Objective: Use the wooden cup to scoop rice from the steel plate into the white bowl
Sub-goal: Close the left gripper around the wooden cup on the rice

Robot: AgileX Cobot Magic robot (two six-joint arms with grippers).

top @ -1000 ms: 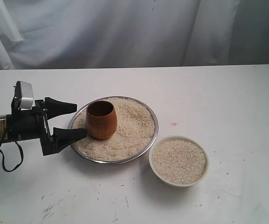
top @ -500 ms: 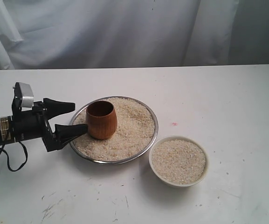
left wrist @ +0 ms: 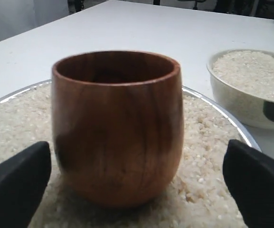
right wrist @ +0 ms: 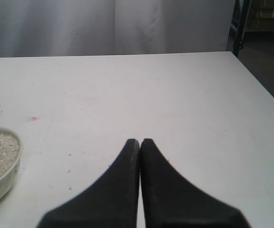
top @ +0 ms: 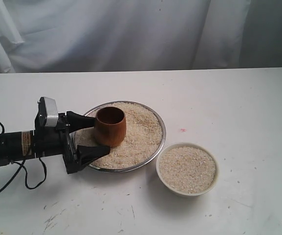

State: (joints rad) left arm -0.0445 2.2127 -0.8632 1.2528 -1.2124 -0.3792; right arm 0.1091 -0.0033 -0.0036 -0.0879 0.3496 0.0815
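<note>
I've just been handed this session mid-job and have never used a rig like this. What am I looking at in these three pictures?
It is a robot with two arms working at a white table. The wide picture comes from a camera off the arms. The other two come from a camera on each wrist, looking out along that arm's black fingers.

On the table is a steel plate heaped with rice. A wooden cup stands upright in that rice. A white bowl sits beside the plate and also holds rice.

The left gripper is open, with one finger on either side of the cup. Its wrist view shows gaps, so nothing is held. The right gripper is shut and holds nothing. It does not show in the wide picture.
</note>
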